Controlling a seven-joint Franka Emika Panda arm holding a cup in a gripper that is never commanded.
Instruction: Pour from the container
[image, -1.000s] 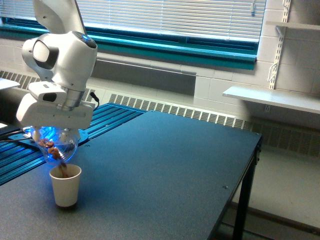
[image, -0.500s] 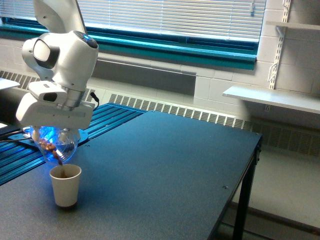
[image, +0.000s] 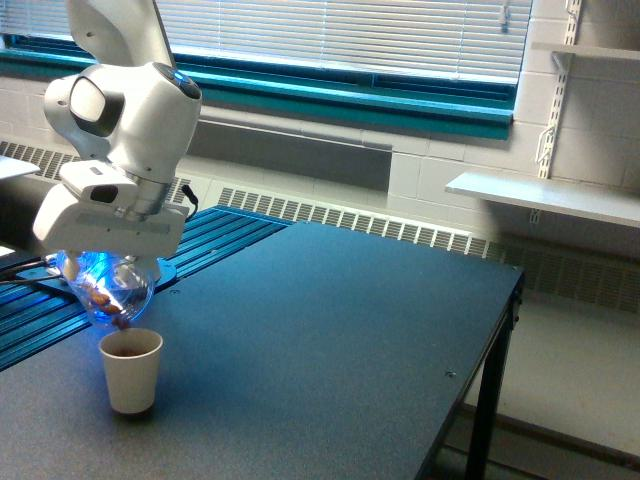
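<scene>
Change: the stream of brown bits that ran from the container into the paper cup a second ago has thinned to a few pieces at the lip; the arm has lifted very slightly
Pincer (image: 108, 272): clamped on the container, under the white hand of the arm; its fingers are mostly hidden by the hand (blue glow around them)
Container (image: 112, 293): clear, round, tilted mouth-down just above the paper cup; some brown bits inside; not touching the cup
Paper cup (image: 131, 371): white, upright on the bench near the exterior view's left edge; brown fill visible at its rim
Bench (image: 330, 340): dark top, black legs
</scene>
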